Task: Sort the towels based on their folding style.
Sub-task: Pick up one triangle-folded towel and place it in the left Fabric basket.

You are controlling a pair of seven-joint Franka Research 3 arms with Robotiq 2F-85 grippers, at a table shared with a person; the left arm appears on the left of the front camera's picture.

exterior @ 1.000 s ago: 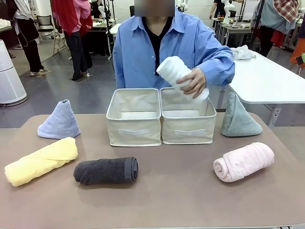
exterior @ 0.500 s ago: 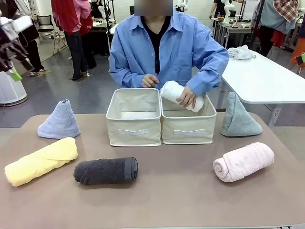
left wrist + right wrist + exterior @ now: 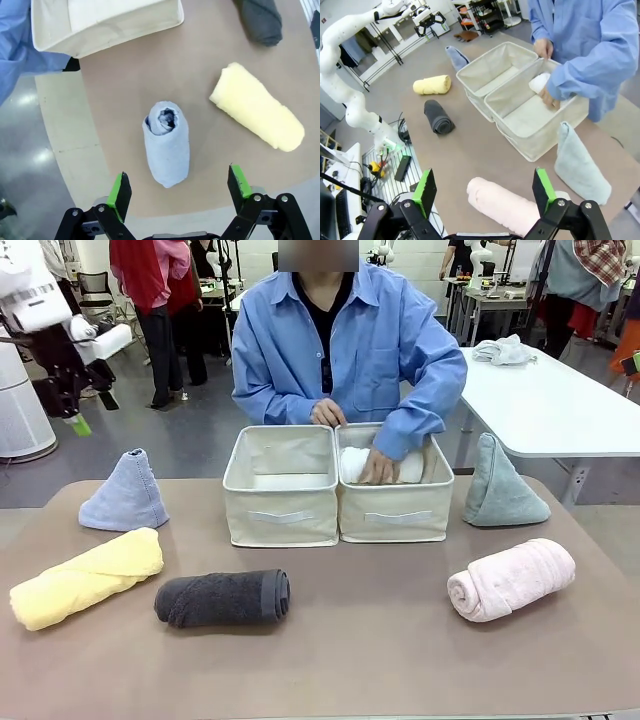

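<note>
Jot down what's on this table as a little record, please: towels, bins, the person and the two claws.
Rolls on table: yellow roll, dark grey roll, pink roll
Cones on table: blue cone, grey-green cone
Bins: left bin beside right bin
In right bin: white roll, under the person's hand
Claws: left claw open above blue cone; right claw open off to the side; both hold nothing
</note>
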